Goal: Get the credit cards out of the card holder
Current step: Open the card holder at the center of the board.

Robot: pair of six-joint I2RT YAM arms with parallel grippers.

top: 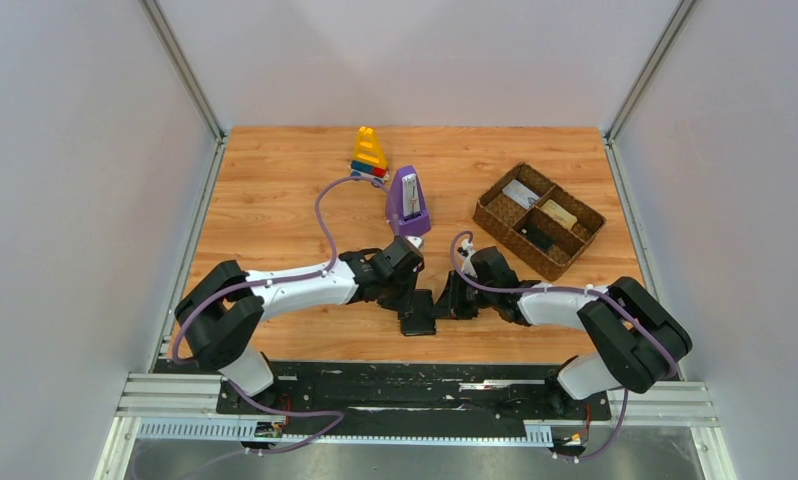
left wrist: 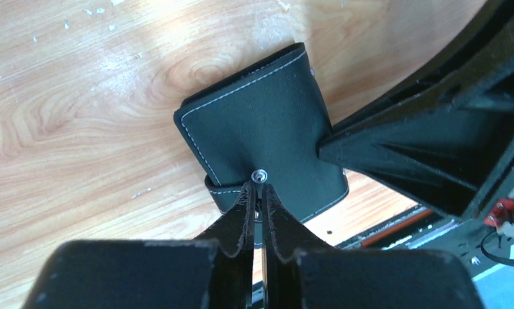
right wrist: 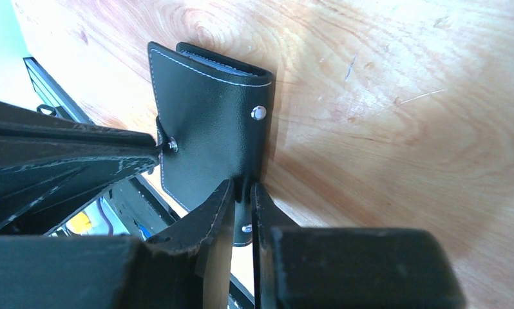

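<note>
Left wrist: card holder (left wrist: 261, 122) btwn fingers (left wrist: 237, 217)

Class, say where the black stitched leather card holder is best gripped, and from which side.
Pinch the black stitched leather card holder by its thin flap edges, from opposite sides, as the left gripper and right gripper do: it is folded flat, so only edges fit the jaws.

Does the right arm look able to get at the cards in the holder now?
Probably not: the right gripper is shut on an edge of the card holder, the left gripper pinches its other side, and the holder looks folded, no card showing.
</note>
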